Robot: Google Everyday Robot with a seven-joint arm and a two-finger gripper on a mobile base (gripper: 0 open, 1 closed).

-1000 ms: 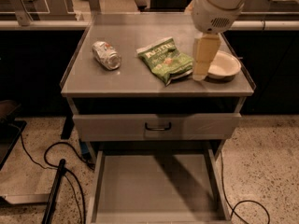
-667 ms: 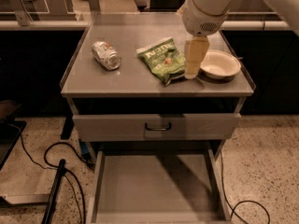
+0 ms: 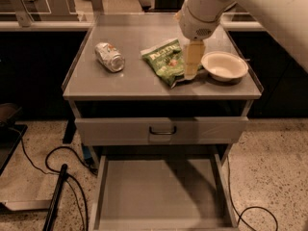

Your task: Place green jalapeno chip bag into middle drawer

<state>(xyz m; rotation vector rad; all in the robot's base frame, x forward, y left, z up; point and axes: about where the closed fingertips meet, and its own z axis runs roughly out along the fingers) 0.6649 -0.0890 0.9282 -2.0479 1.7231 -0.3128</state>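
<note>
The cream two-finger gripper [image 3: 191,73] is hanging over the right edge of the crinkly green foil jalapeno chip bag [image 3: 163,61], which is lying on the grey cabinet top [image 3: 130,83], and we cannot tell whether it is clenched or released. Off the bag's middle like that, it is risking a thin pinch of slippery foil, or a nudge to the shallow white bowl [image 3: 224,65] just right of the bag. With the wide grey metal middle drawer [image 3: 159,191] standing open well below the bag, a weak hold is threatening a drop short of it.
</note>
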